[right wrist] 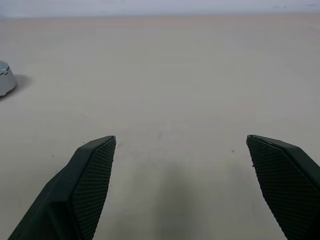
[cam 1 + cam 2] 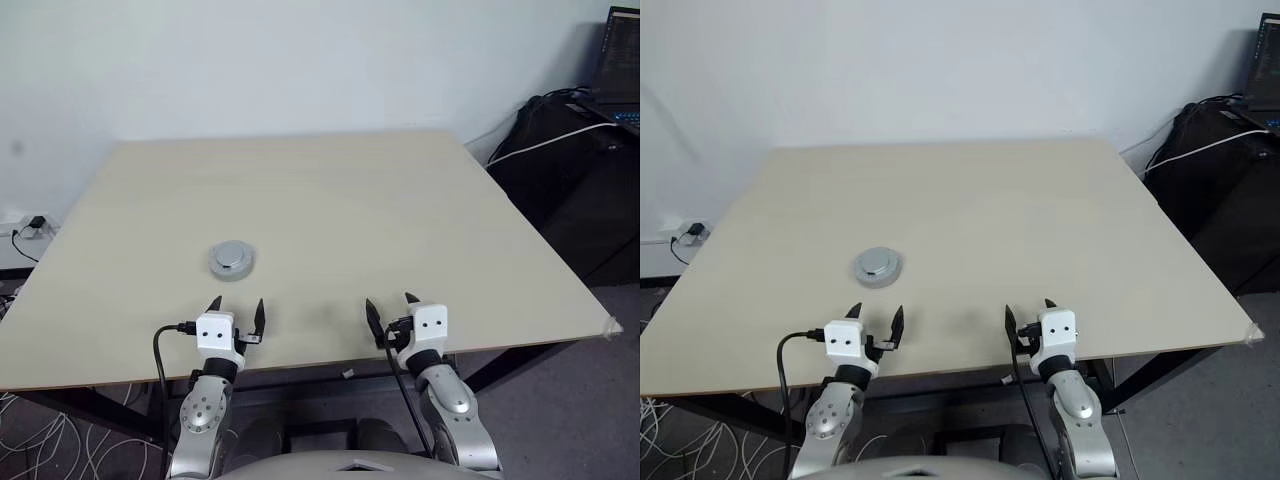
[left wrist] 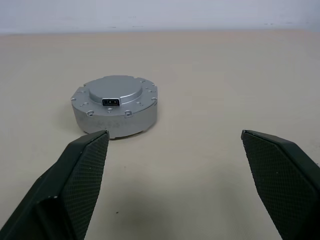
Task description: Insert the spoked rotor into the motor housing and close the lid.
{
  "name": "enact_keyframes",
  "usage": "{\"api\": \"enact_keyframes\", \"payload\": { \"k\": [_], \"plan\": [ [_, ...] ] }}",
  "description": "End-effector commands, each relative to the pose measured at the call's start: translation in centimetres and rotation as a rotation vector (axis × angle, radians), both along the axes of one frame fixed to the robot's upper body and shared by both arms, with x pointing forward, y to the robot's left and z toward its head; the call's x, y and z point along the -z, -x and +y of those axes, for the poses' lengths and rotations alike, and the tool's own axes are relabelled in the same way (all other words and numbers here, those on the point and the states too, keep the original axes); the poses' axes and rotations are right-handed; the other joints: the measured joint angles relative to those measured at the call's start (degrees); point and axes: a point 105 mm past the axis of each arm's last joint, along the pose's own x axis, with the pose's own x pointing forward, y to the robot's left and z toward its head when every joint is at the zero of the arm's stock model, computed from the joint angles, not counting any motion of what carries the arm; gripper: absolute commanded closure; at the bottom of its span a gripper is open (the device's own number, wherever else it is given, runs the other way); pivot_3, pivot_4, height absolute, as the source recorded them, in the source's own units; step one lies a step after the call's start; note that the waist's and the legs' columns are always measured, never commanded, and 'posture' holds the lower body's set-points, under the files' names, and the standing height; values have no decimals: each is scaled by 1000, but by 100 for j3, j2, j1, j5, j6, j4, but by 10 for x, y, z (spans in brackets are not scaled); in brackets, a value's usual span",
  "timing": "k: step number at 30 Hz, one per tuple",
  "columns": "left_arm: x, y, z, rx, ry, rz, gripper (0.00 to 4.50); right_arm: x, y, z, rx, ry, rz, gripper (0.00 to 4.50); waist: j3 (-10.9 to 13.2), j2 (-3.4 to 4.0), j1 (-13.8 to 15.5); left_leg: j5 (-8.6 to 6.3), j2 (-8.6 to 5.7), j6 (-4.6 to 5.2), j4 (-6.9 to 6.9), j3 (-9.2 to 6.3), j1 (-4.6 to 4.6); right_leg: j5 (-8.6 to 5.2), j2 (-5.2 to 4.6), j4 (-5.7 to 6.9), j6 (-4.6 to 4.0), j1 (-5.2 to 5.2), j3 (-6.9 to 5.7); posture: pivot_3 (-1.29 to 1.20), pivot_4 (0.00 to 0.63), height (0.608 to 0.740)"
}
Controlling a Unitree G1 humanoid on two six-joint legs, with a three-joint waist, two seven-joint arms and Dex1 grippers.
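Note:
The motor housing (image 2: 232, 260) is a round grey metal can standing on the pale table (image 2: 400, 210), left of the middle. It is shut, with the lid (image 3: 114, 90) flat on top and a small black socket in the lid's face. The spoked rotor is hidden from view. My left gripper (image 2: 237, 303) hovers open at the table's near edge, just short of the housing, which sits ahead of its left finger (image 3: 85, 175). My right gripper (image 2: 389, 301) is open too, over bare table to the right, with the housing (image 1: 4, 79) far off to its side. Neither holds anything.
The table's near edge runs just under both grippers. Black bags, a white cable and a laptop (image 2: 620, 60) stand off the table's right side. Loose cables (image 2: 40, 440) lie on the floor at the left, and a socket is fixed low on the wall there. A white wall backs the table.

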Motion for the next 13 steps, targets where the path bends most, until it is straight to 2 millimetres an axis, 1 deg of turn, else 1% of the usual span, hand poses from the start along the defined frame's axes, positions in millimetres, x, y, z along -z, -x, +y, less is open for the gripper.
{"api": "enact_keyframes", "payload": {
  "k": [1, 13],
  "plan": [
    [-9, -4, -1, -2, 11, -38, 29, -11, -5, -1, 10, -8, -46, 0, 0, 0, 0, 0, 0, 0, 0, 0, 0, 0, 0, 0, 0, 0, 0, 0, 0, 740],
    [-8, -3, 0, -8, 14, -36, 29, -10, -4, -1, 18, -9, -42, 0, 0, 1, 0, 0, 0, 0, 0, 0, 0, 0, 0, 1, 0, 0, 0, 0, 0, 740]
  ]
}}
